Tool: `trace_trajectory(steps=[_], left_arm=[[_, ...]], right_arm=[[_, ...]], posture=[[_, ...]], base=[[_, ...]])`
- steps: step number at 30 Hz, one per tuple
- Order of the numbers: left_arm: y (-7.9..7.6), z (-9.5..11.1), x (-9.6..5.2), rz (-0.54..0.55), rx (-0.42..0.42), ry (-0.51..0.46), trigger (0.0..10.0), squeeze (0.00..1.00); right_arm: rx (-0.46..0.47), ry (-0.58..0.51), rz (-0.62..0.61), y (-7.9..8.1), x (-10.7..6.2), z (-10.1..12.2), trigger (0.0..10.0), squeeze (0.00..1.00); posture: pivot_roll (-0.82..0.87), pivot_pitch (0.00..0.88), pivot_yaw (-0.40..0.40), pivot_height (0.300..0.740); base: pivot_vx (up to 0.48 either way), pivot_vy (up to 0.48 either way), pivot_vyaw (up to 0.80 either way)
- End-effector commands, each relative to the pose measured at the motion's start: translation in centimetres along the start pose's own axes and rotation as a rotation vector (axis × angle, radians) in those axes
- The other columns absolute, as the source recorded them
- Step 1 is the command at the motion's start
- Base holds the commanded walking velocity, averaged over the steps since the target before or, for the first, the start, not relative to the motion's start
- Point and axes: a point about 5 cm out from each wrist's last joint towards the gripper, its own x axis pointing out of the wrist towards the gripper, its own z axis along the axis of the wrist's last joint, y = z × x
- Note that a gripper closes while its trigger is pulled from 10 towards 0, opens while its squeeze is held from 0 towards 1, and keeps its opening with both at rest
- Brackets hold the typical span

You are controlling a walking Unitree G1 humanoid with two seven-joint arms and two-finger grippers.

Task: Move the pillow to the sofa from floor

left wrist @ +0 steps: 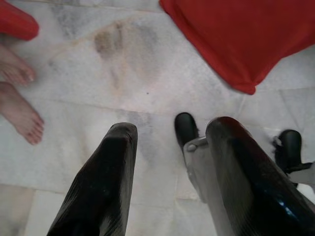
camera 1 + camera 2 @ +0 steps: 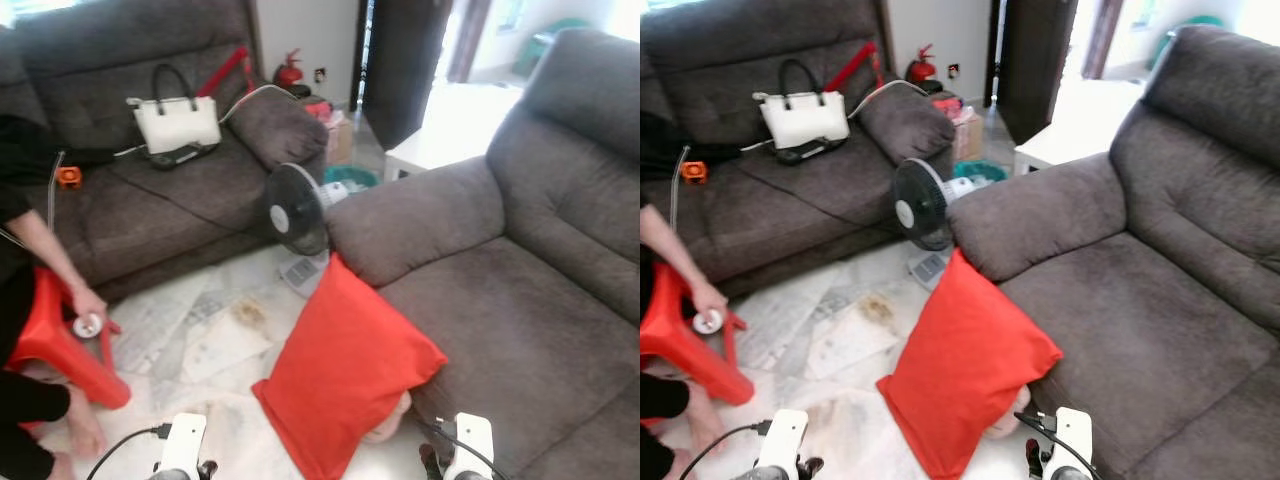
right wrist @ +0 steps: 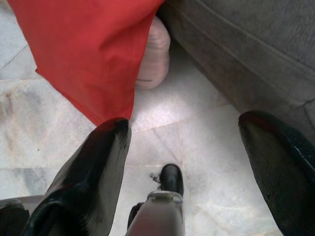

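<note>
While both grippers, left [image 1: 170, 172] and right [image 3: 184, 162], are hanging wide open, I'm judging the soft square red fabric pillow [image 2: 345, 370] ahead light, squashy; I'm favouring its corners.

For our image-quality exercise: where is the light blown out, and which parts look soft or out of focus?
Left eye view: doorway at top right washes out white. Right wrist view: near fingers are soft, with a bright patch on the floor beside the red pillow.
</note>
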Motion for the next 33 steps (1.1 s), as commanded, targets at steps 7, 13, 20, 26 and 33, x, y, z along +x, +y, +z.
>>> trace_trajectory(steps=[7, 13, 20, 26, 33], left_arm=[[0.33, -0.25, -0.06, 0.008, -0.016, 0.006, 10.0, 0.00], [0.33, -0.23, -0.06, 0.008, -0.018, 0.006, 10.0, 0.00], [0.34, -0.24, -0.06, 0.006, -0.020, 0.007, 10.0, 0.00], [0.36, -0.25, -0.06, 0.006, -0.019, 0.007, 10.0, 0.00], [0.35, -0.24, -0.06, 0.005, -0.020, 0.007, 10.0, 0.00]], right_arm=[[0.015, 0.000, 0.002, 0.22, 0.04, 0.10, 10.0, 0.00], [0.014, 0.010, 0.007, 0.23, 0.05, 0.05, 10.0, 0.00], [0.009, 0.006, 0.006, 0.24, 0.05, 0.08, 10.0, 0.00], [0.008, 0.008, 0.004, 0.23, 0.05, 0.08, 10.0, 0.00], [0.009, 0.005, 0.003, 0.23, 0.06, 0.12, 10.0, 0.00]], posture=[[0.06, 0.012, -0.011, 0.740], [0.06, 0.020, -0.012, 0.740], [0.06, 0.024, -0.010, 0.740], [0.06, 0.029, -0.011, 0.740], [0.06, 0.029, -0.012, 0.740]], base=[[0.247, 0.000, 0.00], [0.252, 0.000, -0.35], [0.261, 0.000, -0.23], [0.266, 0.000, 0.00], [0.268, 0.000, 0.00]])
